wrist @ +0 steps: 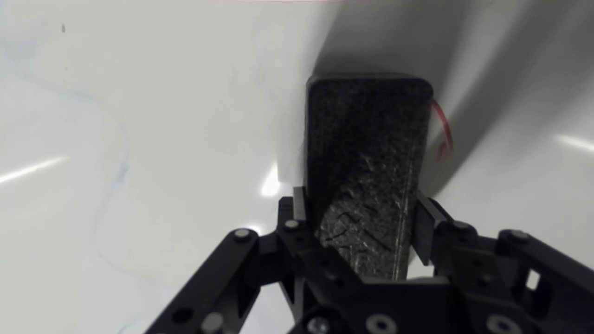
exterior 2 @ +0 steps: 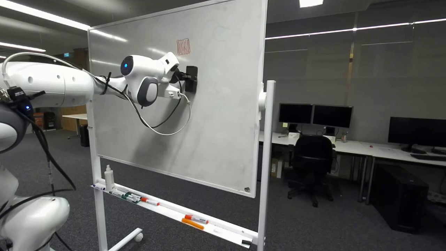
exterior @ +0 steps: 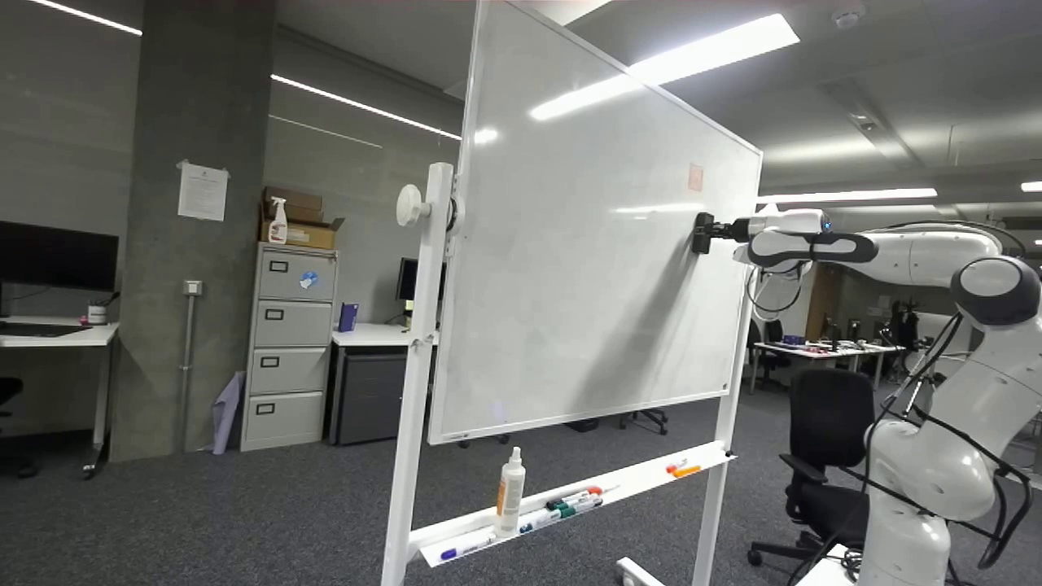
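Note:
My gripper is shut on a black, block-shaped whiteboard eraser, with a finger on each long side. The eraser also shows in both exterior views, upright and flat against or very close to the whiteboard; I cannot tell whether it touches. A short curved red mark shows beside the eraser's upper right edge in the wrist view; anything behind the eraser is hidden. A red scribbled rectangle is on the board above the gripper, also in an exterior view.
A pen tray under the board holds a spray bottle, several markers and an orange marker. White stand posts flank the board. Cables hang from the wrist. An office chair stands beside the arm.

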Available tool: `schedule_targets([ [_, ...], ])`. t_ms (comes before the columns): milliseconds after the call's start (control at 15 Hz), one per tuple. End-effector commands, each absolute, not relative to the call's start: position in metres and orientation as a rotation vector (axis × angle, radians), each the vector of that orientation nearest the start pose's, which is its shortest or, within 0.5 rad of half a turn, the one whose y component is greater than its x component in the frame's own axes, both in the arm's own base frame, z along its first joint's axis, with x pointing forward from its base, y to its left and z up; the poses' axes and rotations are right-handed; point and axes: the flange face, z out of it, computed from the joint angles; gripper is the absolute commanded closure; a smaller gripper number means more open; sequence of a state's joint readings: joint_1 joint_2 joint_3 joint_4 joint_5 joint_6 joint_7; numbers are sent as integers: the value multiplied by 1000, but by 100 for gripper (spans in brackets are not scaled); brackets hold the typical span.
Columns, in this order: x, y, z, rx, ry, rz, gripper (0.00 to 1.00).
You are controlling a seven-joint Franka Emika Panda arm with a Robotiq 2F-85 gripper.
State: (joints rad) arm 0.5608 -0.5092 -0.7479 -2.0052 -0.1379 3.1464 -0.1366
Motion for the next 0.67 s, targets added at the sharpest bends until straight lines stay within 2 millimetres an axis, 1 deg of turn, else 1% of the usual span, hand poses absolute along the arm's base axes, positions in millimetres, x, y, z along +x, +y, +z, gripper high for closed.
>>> schedule_targets([
  [0, 450, -179, 784, -2307, 91, -2193, 70],
  [400, 452, -153, 779, -2339, -36, -2184, 70],
  [600, 451, -134, 775, -2347, -121, -2177, 70],
])
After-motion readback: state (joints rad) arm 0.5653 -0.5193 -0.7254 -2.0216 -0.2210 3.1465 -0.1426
